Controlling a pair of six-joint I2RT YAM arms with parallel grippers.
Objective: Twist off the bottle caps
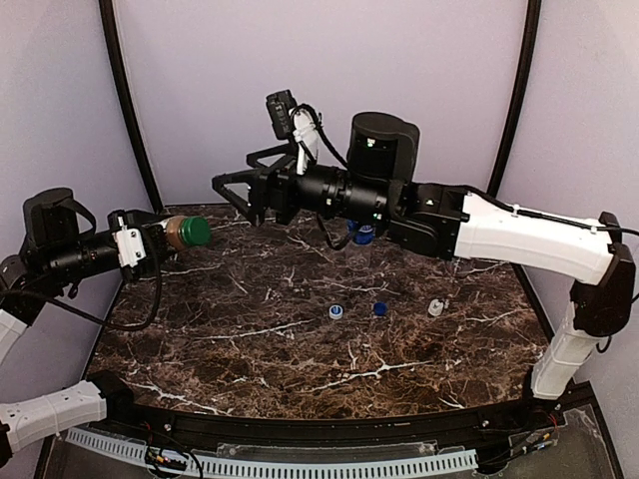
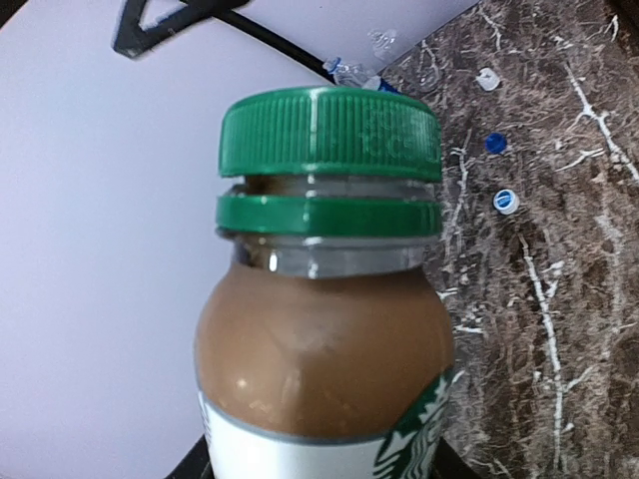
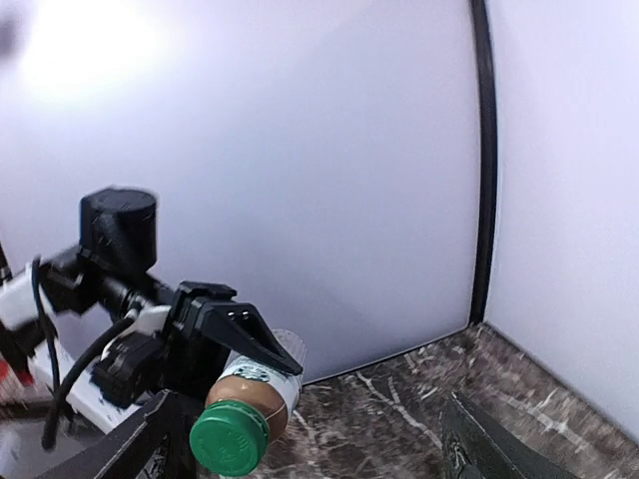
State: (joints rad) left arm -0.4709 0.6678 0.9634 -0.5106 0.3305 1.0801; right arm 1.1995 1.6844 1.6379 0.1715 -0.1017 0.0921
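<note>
My left gripper (image 1: 158,239) is shut on the brownish bottle (image 1: 178,233), holding it sideways above the table's left side. The bottle's green cap (image 1: 196,232) points right. In the left wrist view the green cap (image 2: 329,135) sits slightly above its green ring, over the brownish bottle (image 2: 324,339). My right gripper (image 1: 235,176) hangs open just right of and above the cap, apart from it. In the right wrist view the cap (image 3: 228,439) lies low between the wide-spread fingers (image 3: 110,454) of my right gripper (image 3: 300,434). Other bottles (image 1: 363,236) with blue labels are mostly hidden behind the right arm.
Three loose caps lie on the dark marble table (image 1: 250,349): a white-and-blue one (image 1: 335,311), a blue one (image 1: 379,308) and a white one (image 1: 435,307). The pale back wall (image 1: 200,90) stands well behind both grippers. The right arm (image 1: 519,235) spans the table's far side.
</note>
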